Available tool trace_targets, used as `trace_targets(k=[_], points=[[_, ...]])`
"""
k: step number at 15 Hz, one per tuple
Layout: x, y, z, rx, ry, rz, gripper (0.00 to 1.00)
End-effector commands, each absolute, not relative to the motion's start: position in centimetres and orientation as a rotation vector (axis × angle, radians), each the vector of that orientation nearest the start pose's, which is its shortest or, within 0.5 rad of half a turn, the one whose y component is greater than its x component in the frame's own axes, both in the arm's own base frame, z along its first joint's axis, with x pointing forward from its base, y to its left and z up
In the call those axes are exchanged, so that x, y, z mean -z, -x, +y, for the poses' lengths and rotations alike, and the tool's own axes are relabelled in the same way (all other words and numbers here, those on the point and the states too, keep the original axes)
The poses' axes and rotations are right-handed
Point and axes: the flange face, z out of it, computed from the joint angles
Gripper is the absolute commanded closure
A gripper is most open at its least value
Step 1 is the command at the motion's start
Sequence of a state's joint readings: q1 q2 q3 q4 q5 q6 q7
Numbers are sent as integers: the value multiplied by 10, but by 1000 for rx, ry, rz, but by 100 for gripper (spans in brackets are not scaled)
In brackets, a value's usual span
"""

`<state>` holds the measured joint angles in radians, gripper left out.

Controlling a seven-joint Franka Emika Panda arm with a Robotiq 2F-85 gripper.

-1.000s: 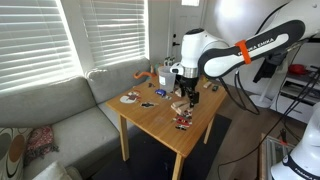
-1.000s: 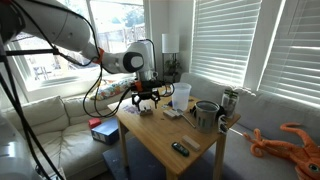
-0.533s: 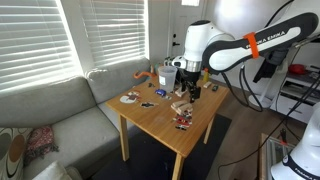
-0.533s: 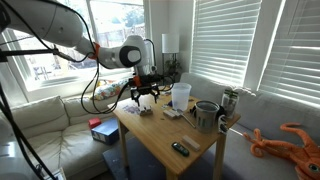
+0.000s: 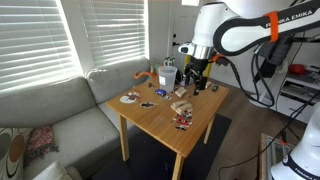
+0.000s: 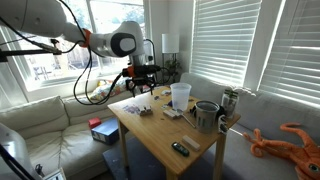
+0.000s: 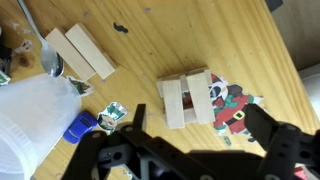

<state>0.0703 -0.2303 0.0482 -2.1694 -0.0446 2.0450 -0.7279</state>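
A wooden table (image 5: 170, 125) was seen standing beside a grey sofa (image 5: 50, 115) under blinded windows. The gripper (image 5: 195, 76) was held raised above the table, its fingers spread wide and nothing gripped between them. In the wrist view, a group of wooden blocks (image 7: 186, 98) was found stacked in two layers on the table directly below the gripper, touching a Santa figure (image 7: 232, 106); two more blocks (image 7: 82, 52) lay apart, beside a clear plastic cup (image 7: 35, 115). No block had been lifted; judging by this, any grasp remained to be made.
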Motion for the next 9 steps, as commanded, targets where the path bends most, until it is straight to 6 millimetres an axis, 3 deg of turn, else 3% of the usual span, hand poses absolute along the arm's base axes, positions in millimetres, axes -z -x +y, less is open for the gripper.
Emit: trace_targets(k=[1,4,5,9], points=[[-525,-477,55,155,2894,-1328,0],[-535,-473,56,166,2893,-1327,0],[-525,-479,55,164,2921,-1322,0],[-530,-477,56,171,2920,-1326,0]])
